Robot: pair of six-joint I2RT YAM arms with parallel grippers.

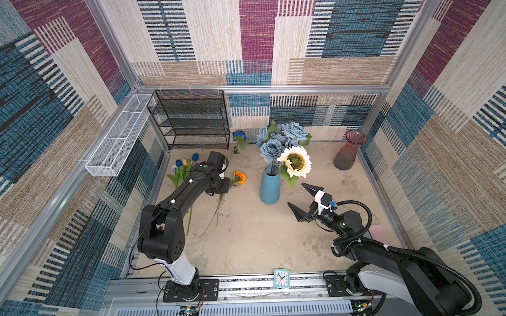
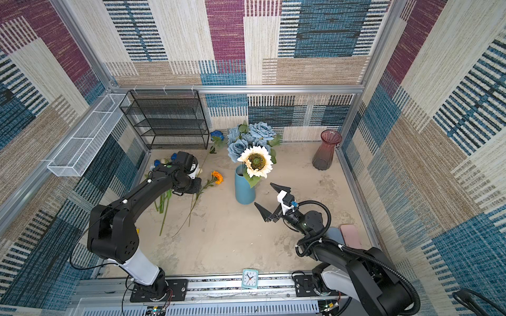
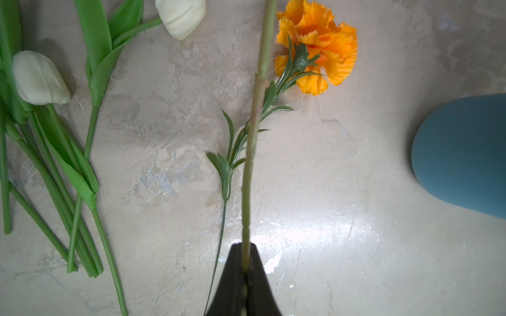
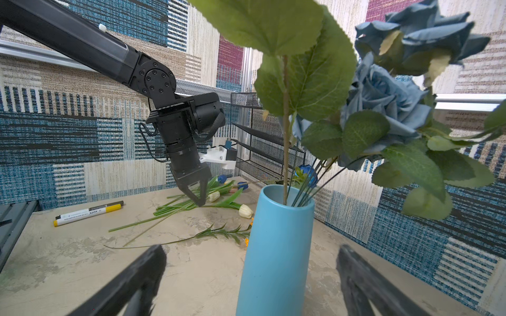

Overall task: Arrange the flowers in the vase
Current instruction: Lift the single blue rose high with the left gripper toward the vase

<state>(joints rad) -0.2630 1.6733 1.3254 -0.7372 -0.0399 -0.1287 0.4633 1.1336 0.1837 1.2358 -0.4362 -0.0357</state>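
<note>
— The left claw?
— Pinched tight on a long, thin pale-green stem held above the mottled beige counter, beside the small frilly orange bloom and the white tulips.
— The right claw?
— Spread wide, near the tall blue ceramic vase that holds the dusty-blue roses and the cream sunflower.

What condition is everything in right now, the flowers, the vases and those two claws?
blue vase, upright, partly filled
dusty-blue roses, in the blue vase
sunflower, in the blue vase
deep-blue rose, stem pinched by left gripper
orange bloom, lying on the table
tulips, lying on the table
red vase, upright, looks empty
left gripper, shut on that stem
right gripper, open, holding nothing
</note>
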